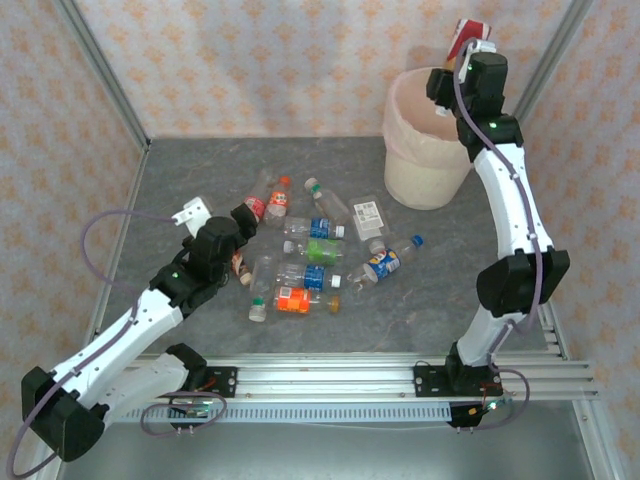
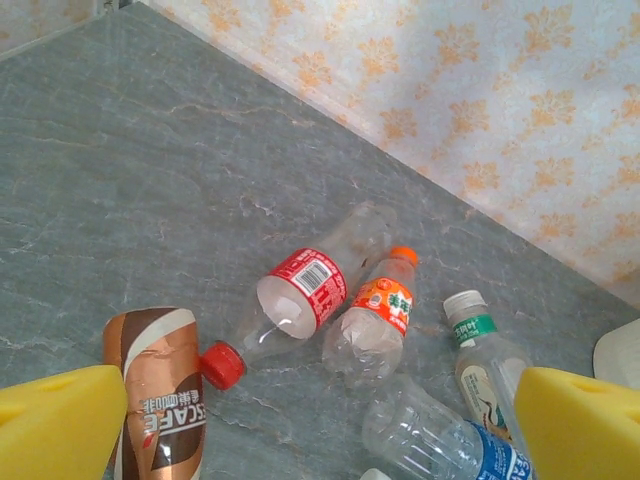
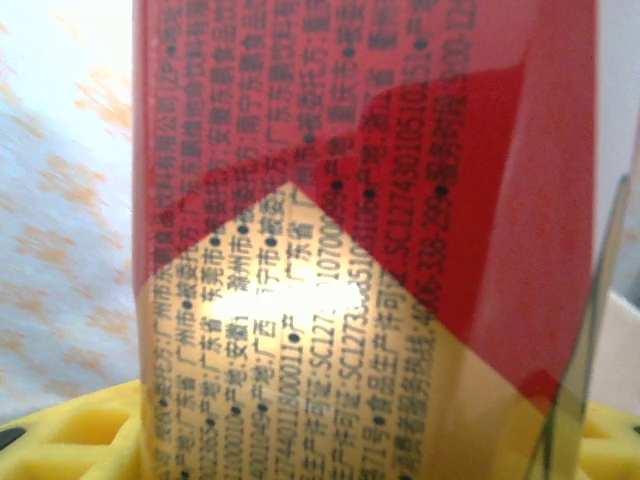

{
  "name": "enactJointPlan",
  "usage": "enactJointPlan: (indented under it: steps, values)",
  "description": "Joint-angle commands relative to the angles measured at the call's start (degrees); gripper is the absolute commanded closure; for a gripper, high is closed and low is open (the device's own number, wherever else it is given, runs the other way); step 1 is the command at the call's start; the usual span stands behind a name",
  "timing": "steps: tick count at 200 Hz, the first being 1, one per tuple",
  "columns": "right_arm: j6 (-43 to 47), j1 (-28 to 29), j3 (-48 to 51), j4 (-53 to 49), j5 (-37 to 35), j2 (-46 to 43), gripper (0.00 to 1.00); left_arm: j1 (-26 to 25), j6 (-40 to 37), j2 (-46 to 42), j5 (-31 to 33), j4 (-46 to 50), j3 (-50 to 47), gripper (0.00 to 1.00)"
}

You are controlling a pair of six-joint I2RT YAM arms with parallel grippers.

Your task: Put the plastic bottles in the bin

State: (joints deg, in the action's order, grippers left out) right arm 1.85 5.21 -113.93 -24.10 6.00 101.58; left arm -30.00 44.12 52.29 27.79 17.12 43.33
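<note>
Plastic bottles [image 1: 318, 251], clear and crumpled, lie scattered; right jaws clamp a red-labelled bottle [image 3: 340, 240], left jaws wide.

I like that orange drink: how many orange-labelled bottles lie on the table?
2. The orange-capped bottle lies at the pile's far left, beside a red-labelled bottle. The other orange-labelled bottle lies at the pile's near edge. More may be hidden.

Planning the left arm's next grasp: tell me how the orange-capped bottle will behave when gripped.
The orange-capped bottle looks empty and clear, so it is probably light. Its body looks crumpled, so the walls likely give under squeezing. Lying on its side on the table, it may roll if nudged.
</note>
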Motion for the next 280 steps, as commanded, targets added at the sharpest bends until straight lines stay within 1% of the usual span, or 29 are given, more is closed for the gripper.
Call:
enactJointPlan:
  steps: [1,16,42,71,123,140,144,149,154,171,189,231,252,280]
  values:
    - [1.3,-0.5,-3.7,-4.0,-1.1,2.6,0.56,0.0,2.5,-1.3,3.6,2.5,-0.6,0.00]
    - [1.2,-0.6,-6.9,-7.7,-2.4,5.7,0.55,0.0,3.1,-1.6,4.0,2.9,-0.9,0.00]
    - [0.4,-0.6,-12.3,-13.1,-1.6,11.0,0.52,0.0,3.6,-2.0,4.7,3.9,-1.3,0.00]
    - [-1.2,-0.6,-19.6,-18.9,-2.3,16.5,0.49,0.0,3.7,-2.7,5.6,5.0,-1.8,0.00]
    - [-4.0,-0.6,-29.6,-27.1,3.5,23.7,0.44,0.1,5.1,-3.8,8.0,7.8,-3.0,0.00]
    - [-4.8,-0.5,-31.6,-28.4,3.5,24.7,0.39,0.2,5.2,-3.8,8.2,8.2,-3.0,0.00]
    - [-5.0,-0.5,-31.9,-28.5,3.0,24.7,0.37,0.2,5.1,-3.7,8.1,8.3,-3.0,0.00]
    - [-5.4,-0.5,-32.1,-28.7,2.4,24.7,0.31,0.3,5.1,-3.6,8.1,8.4,-3.0,0.00]
    - [-5.4,-0.5,-32.3,-28.9,1.8,24.7,0.27,0.3,5.2,-3.5,8.0,8.4,-3.0,0.00]
    - [-5.9,-0.5,-32.7,-29.2,0.4,24.2,0.20,0.6,5.5,-2.8,7.7,8.6,-2.8,0.00]
    - [-5.9,-0.5,-32.6,-29.5,-0.3,23.1,0.14,0.8,5.8,-1.6,7.1,9.0,-2.5,0.00]
    - [-4.9,-0.2,-29.5,-29.1,-1.1,18.3,0.11,1.2,6.1,0.4,6.1,9.1,-1.7,0.00]
    - [-4.4,0.0,-21.6,-25.5,-1.1,12.4,0.10,1.3,6.1,0.8,5.7,9.1,-1.6,0.00]
    - [-4.7,0.0,-4.2,-16.7,-0.6,0.7,0.08,1.5,6.5,0.9,5.7,8.9,-1.8,0.00]
